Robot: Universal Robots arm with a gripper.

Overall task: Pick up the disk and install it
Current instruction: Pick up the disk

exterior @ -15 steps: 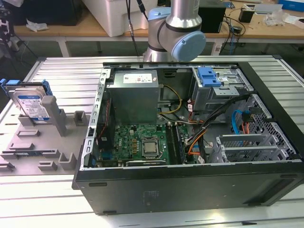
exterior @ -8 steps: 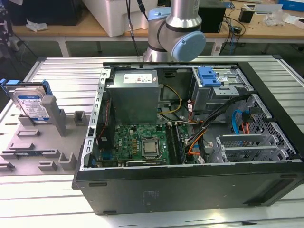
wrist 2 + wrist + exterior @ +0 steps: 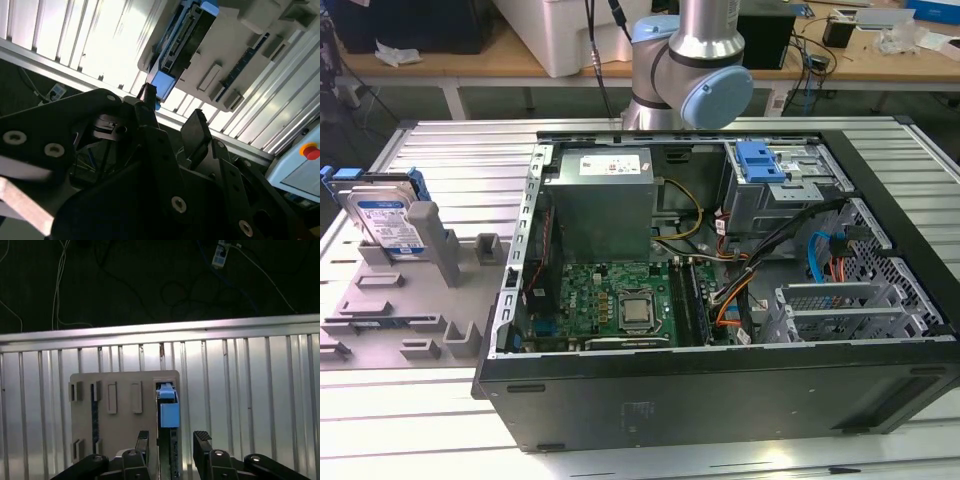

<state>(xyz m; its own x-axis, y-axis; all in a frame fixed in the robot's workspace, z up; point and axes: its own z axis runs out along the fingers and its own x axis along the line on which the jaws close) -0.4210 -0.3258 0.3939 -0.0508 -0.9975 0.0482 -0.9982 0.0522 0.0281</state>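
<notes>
Claw first: it's part open with nothing in it, and in both wrist views I can see 2 dark fingers with clear daylight between them. Looking down past them in the first wrist view, the disk stands on edge in its slot, lined up with that gap. I read the claw as hanging above it and not touching. The blue carrier rail is the nearest part of the disk to me. Around it sits the grey fixture with its raised blocks, on the slatted table. In the exterior view the disk is upright at that view's left, well apart from the open computer case. My worries from here: the lineup looks good but not generous, so any sideways drift could put 1 finger down on the disk's top edge instead of beside it. A grip on the plastic rail alone could flex and slip. A tilted pull could wedge the disk in its slot or drag the fixture along. Farther out, the bay under the blue latch has cables close by, and those could snag the rail.
</notes>
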